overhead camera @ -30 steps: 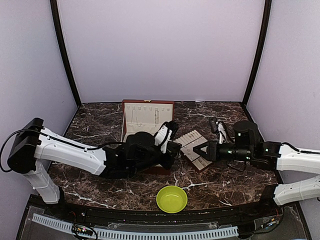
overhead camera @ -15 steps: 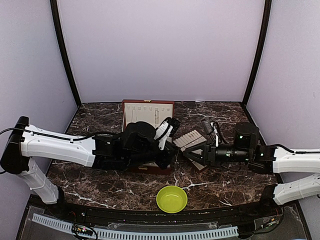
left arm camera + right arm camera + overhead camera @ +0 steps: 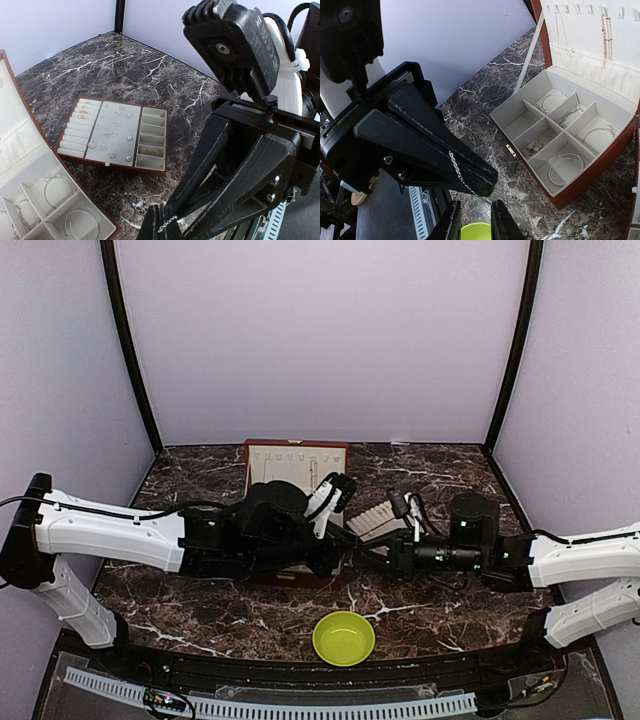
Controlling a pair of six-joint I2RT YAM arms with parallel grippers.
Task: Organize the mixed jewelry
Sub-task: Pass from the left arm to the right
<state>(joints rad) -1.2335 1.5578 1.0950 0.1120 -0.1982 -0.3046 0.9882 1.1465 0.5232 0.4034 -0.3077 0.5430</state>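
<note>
Above the table (image 3: 200, 610), left pincer (image 3: 487, 182) is pressed together, pinching a thin silvery chain (image 3: 457, 170); right pincer (image 3: 472, 222) stands slightly spread, facing it.

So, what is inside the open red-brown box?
Thin wire hoops lie in four compartments of the box, tiny pale pieces in a fifth, and one looks bare. In the top view, the left arm covers most of its base.
</note>
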